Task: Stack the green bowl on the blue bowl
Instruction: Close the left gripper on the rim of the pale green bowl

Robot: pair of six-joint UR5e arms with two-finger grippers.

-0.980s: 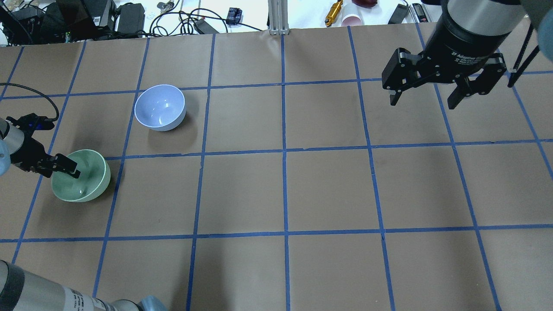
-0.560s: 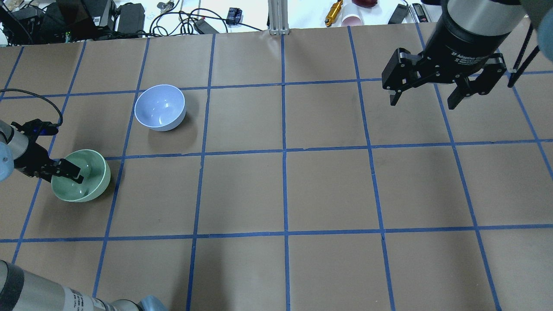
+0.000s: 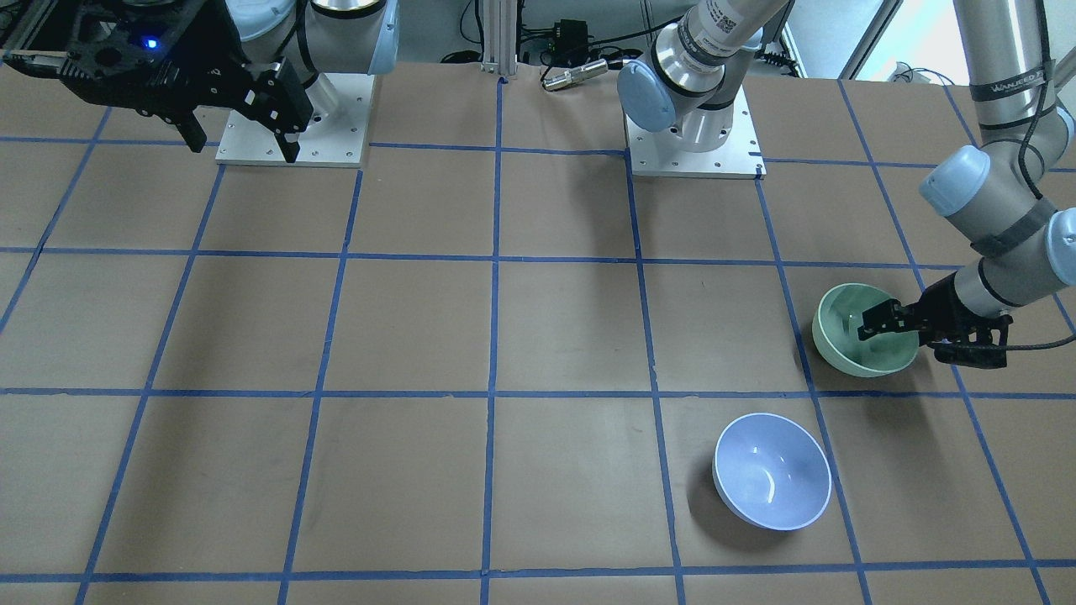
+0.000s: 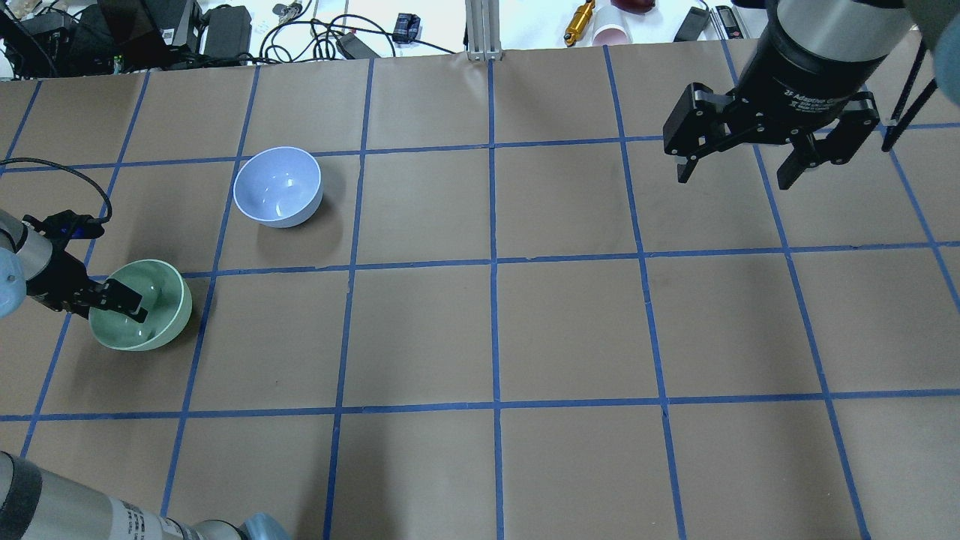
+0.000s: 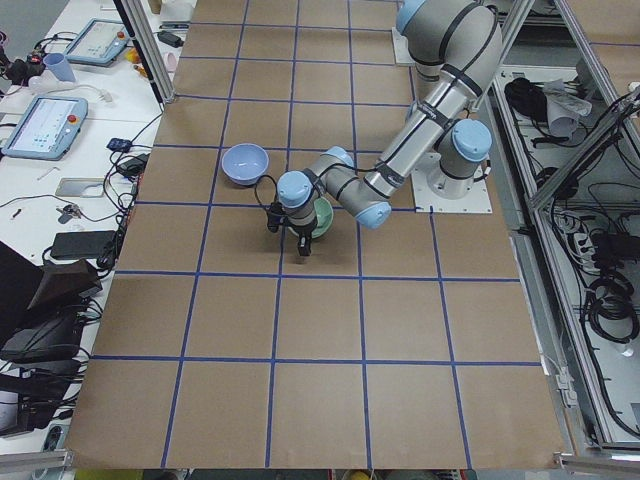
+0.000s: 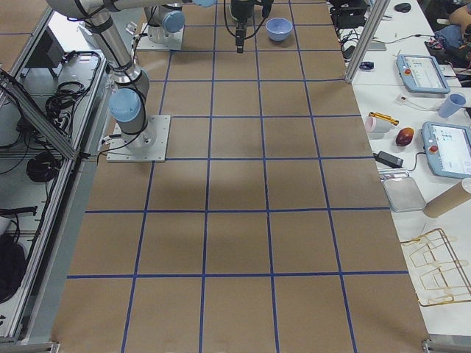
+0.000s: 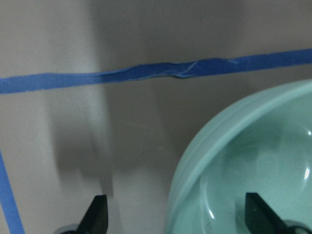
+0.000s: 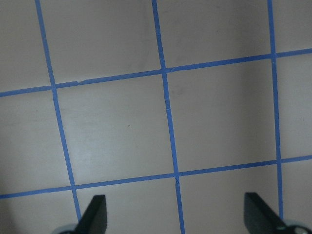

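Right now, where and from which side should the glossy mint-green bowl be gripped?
Probably the thin rim wall of the round, glossy mint-green bowl on the left arm's side, from above: it sits upright and open, and the open left claw straddles that wall, one finger inside, one outside.

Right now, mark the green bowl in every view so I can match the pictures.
Front-facing: green bowl at mid-right.
Overhead: green bowl near the left edge, mid-height.
Exterior left: green bowl upper middle, partly behind the left arm.
Exterior right: not visible.
Left wrist: green bowl fills the lower right.
Right wrist: not in it.
Landmark: blue bowl, seen in all four exterior views.
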